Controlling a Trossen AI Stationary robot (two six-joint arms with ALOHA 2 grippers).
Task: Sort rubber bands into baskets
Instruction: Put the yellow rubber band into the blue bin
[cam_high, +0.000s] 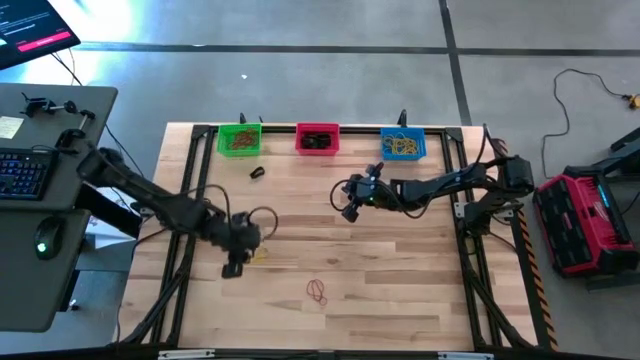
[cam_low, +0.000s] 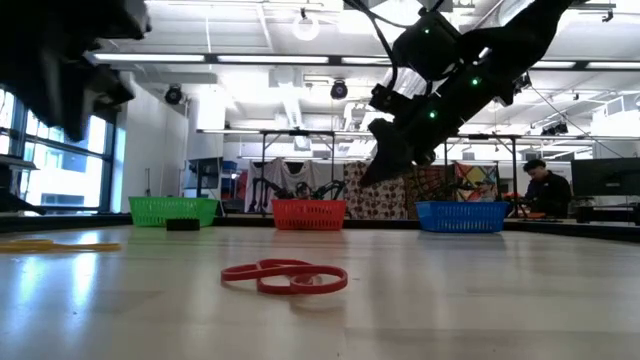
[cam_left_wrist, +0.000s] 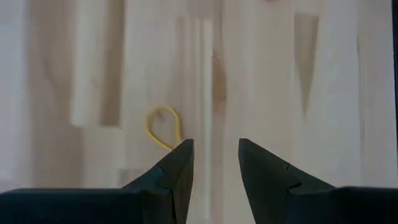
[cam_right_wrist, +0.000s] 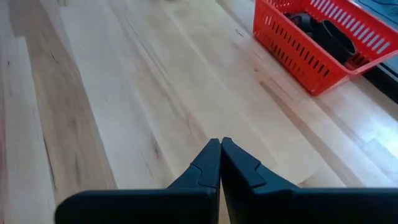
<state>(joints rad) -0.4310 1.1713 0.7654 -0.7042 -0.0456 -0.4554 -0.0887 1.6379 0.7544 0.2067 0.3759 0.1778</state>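
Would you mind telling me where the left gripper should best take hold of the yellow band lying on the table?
Probably from straight above. The yellow band lies flat on the table as a thin open loop, so nothing stands up to grab from the side. The left gripper is open just beside it; I would straddle one strand of the loop and pinch there.

Robotics lab, wooden worktable (cam_high: 400, 290), keyboard desk (cam_high: 30, 200), concrete floor, ceiling strip lights.
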